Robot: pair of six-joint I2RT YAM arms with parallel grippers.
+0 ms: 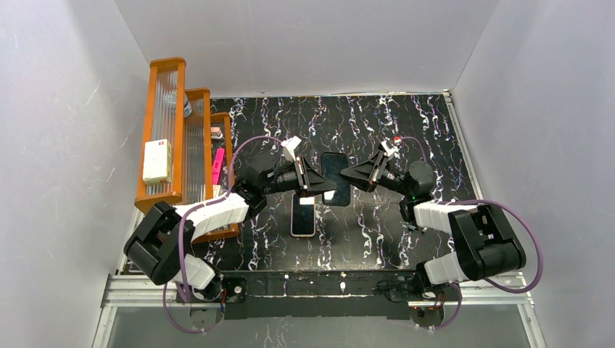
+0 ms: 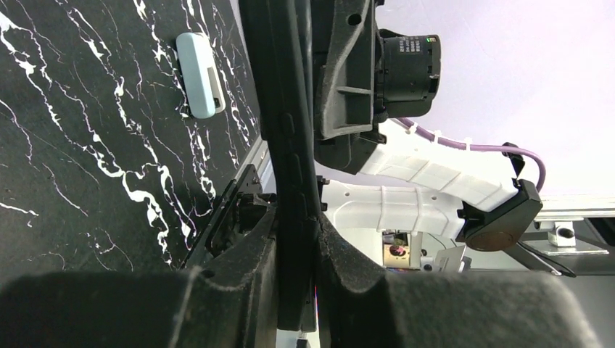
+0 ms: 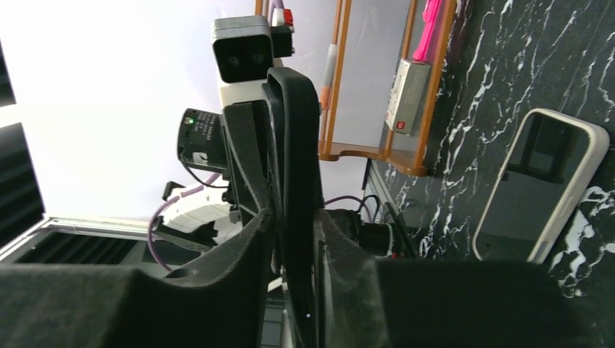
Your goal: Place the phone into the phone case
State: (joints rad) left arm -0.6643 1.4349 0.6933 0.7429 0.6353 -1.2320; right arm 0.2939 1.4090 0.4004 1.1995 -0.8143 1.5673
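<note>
A pale pink rim lies flat on the black marbled table, just in front of the grippers. A glossy dark screen fills the rim. Both also show in the right wrist view, rim (image 3: pixel 574 120) and screen (image 3: pixel 540 188). My left gripper (image 1: pixel 324 185) and right gripper (image 1: pixel 348 174) are each shut on opposite long edges of the phone case, an all-black phone-sized piece (image 1: pixel 336 192), holding it above the table. That piece is edge-on between the left pads (image 2: pixel 290 145) and the right pads (image 3: pixel 297 130).
An orange slatted rack (image 1: pixel 181 145) stands along the left wall holding a white box (image 1: pixel 157 161) and a pink item (image 1: pixel 217 165); it also shows in the right wrist view (image 3: pixel 428 87). A small pale blue-white device (image 2: pixel 199 75) lies on the table by the right arm.
</note>
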